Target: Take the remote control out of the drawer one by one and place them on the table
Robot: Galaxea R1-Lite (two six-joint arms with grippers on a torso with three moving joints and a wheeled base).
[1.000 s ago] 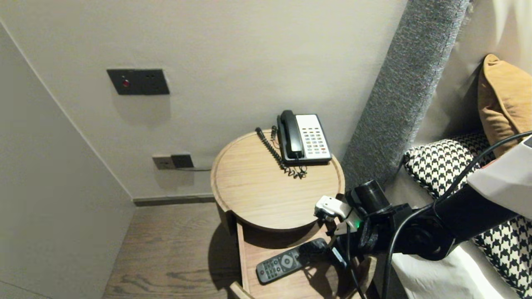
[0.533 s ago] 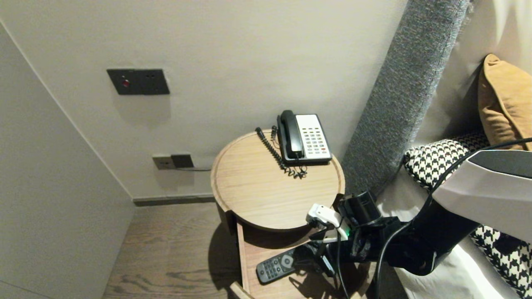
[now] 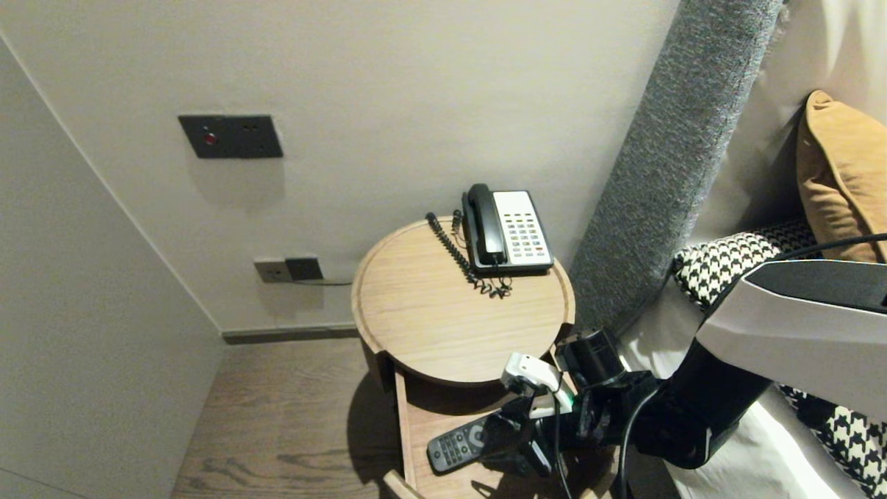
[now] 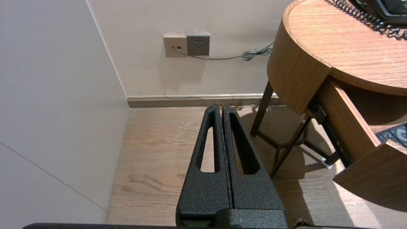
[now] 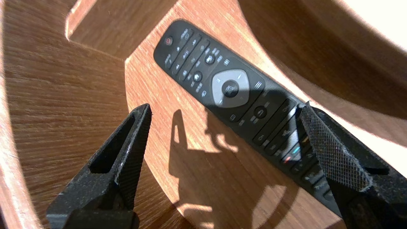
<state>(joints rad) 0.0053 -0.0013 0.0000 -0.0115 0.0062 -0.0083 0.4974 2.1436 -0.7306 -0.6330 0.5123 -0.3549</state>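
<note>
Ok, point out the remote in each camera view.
Head view: the remote lies at bottom centre, in the open drawer under the round table top.
Left wrist view: only a corner of the remote shows at the picture's edge, inside the drawer.
Right wrist view: the remote crosses the middle, just ahead of the open right gripper.
Shared landmark: the drawer.
</note>
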